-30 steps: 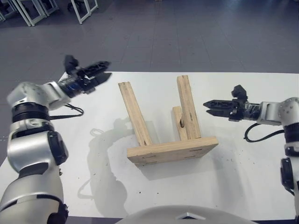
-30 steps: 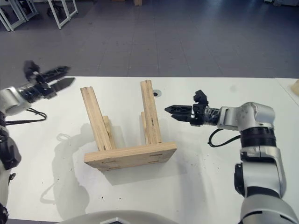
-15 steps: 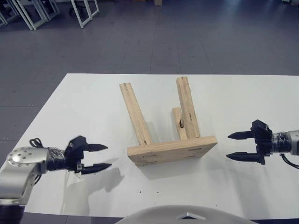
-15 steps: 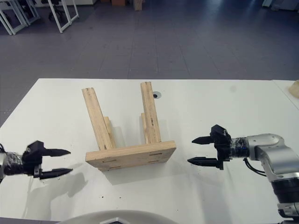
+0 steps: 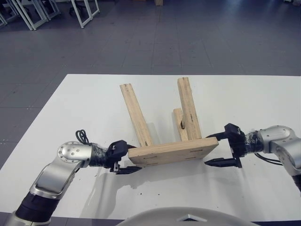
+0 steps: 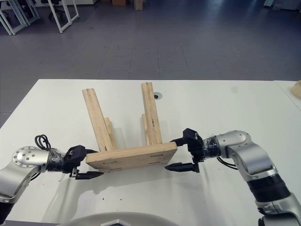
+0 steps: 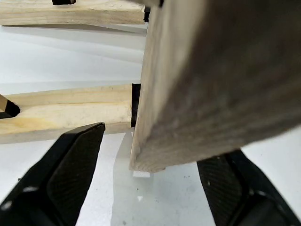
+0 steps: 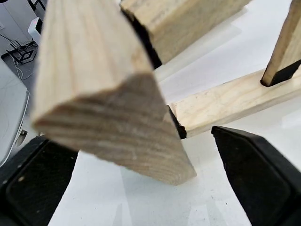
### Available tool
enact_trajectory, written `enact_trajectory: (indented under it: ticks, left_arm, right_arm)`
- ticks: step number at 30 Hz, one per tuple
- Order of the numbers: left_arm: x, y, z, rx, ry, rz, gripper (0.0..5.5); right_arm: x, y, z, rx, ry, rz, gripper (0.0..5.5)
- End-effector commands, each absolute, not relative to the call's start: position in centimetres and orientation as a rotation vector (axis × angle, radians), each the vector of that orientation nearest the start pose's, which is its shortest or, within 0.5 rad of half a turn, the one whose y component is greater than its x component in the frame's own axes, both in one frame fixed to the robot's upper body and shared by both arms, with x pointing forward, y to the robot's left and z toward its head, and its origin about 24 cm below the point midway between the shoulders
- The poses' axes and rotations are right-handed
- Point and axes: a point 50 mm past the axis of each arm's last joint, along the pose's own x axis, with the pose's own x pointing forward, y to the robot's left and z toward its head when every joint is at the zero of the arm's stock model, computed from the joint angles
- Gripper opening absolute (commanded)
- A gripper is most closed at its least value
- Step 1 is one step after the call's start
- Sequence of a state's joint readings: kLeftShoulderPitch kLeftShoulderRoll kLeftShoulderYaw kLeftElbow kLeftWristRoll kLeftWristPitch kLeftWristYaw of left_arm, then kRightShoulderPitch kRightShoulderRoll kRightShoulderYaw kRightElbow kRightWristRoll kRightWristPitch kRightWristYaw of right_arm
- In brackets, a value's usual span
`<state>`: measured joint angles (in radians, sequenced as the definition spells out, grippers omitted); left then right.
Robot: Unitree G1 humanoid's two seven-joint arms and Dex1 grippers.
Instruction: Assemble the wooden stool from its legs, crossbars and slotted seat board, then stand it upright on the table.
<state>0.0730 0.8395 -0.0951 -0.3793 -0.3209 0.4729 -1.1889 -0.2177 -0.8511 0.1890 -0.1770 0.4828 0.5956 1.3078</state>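
The wooden stool lies on its side on the white table (image 5: 84, 103). Its seat board (image 5: 174, 151) stands on edge nearest me, and two legs (image 5: 135, 114) (image 5: 189, 108) point away, with two more partly hidden below them. My left gripper (image 5: 128, 159) is open at the board's left end, one finger on each side. In the left wrist view the board end (image 7: 207, 80) sits between the black fingers (image 7: 70, 165), with a gap showing. My right gripper (image 5: 210, 150) is open around the right end (image 8: 103, 108), its fingers (image 8: 258, 169) apart from the wood.
A small dark round mark (image 6: 157, 95) lies on the table behind the stool. Bare tabletop stretches to both sides and in front. Beyond the far table edge is grey floor with white frame legs (image 5: 84, 9) far off.
Both arms have closed in from the sides, and the open grippers now straddle the two ends of the seat board. The stool itself has not moved.
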Motion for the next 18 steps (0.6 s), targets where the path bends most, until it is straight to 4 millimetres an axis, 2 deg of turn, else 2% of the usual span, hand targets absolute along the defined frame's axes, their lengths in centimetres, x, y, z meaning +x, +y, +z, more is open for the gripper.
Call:
enact_trajectory:
  ticks: [1, 4, 8, 13, 18]
  left_arm:
    - [19.8, 19.8, 9.1, 0.307, 0.568, -1.291, 2.75]
    - [20.2, 20.4, 9.4, 0.308, 0.565, -1.257, 2.33]
    - [20.8, 20.2, 10.3, 0.262, 0.514, -1.244, 1.68]
    - [21.1, 19.4, 12.5, 0.145, 0.428, -1.249, 1.67]
    - [21.2, 19.4, 15.5, -0.002, 0.354, -1.265, 1.67]
  right_arm:
    - [23.1, -18.9, 10.7, -0.136, 0.597, 1.446, 4.29]
    - [22.0, -19.1, 11.9, -0.07, 0.646, 1.507, 3.77]
    - [21.7, -18.8, 13.1, -0.018, 0.655, 1.527, 2.97]
    - [22.4, -17.9, 15.1, 0.047, 0.6, 1.501, 2.15]
    - [22.0, -17.8, 16.5, 0.072, 0.61, 1.475, 1.9]
